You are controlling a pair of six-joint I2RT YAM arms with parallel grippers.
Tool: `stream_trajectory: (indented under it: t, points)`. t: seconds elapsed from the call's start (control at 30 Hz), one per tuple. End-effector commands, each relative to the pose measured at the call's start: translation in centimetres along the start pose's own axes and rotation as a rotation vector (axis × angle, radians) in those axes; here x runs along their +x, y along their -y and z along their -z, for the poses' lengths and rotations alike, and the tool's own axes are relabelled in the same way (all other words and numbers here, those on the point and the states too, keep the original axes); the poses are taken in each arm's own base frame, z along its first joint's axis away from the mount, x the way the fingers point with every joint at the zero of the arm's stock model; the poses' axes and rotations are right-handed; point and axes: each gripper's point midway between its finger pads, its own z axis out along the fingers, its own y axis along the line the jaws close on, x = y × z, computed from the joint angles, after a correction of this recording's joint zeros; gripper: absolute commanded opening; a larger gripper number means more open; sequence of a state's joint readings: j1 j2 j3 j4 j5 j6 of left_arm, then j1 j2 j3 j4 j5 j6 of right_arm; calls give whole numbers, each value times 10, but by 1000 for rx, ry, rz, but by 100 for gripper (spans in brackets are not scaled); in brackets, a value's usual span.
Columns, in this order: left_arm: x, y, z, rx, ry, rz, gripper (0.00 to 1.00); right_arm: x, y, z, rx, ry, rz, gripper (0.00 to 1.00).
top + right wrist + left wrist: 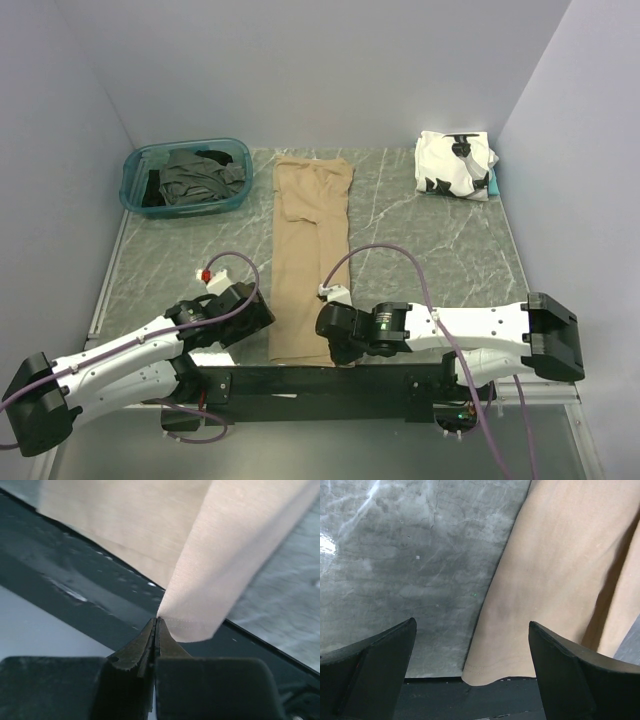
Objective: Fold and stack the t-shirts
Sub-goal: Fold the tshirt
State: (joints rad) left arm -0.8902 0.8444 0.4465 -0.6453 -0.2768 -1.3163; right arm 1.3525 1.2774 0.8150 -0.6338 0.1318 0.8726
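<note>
- Inside teal bin (134, 192), far left: dark t-shirts (195, 175), crumpled.
- Centre: tan t-shirt (310, 240), laid as a long strip; far right: white t-shirt (455, 162), folded.
- Right gripper (156, 622): clenched on tan t-shirt's near hem corner.
- Left gripper (472, 625): spread wide over the opposite near corner, grasping nothing.

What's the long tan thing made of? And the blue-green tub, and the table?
The tan t-shirt: soft matte cloth; it creases and has a stitched hem. The teal bin: probably plastic, shiny and opaque. The table: looks like grey marble with pale veins, maybe only a print.
</note>
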Motion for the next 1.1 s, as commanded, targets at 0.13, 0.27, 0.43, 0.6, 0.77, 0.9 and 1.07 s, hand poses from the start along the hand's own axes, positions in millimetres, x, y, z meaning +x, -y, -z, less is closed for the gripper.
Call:
stream_trajectory:
  t: [0.13,0.27,0.43,0.6,0.77,0.9,1.07]
  points:
    - [-3,17,6,61,-6,-5,100,-9,-29,-15,-101,25,-27,0]
    - [-1,17,6,70,-15,-2,99,-8,-31,-29,-87,20,-41,0]
    - [2,15,5,72,-25,2,100,-4,-27,-46,-46,4,-44,8]
    - [6,15,6,78,-44,-2,100,-11,-41,-42,-117,27,-33,30]
    - [9,23,12,132,-67,-31,99,-17,-39,-20,-123,53,-37,51]
    - [27,26,13,189,-152,-45,100,-27,-23,8,-115,137,-96,59]
    - [50,24,12,249,-246,-65,99,-2,27,10,-14,98,-197,64]
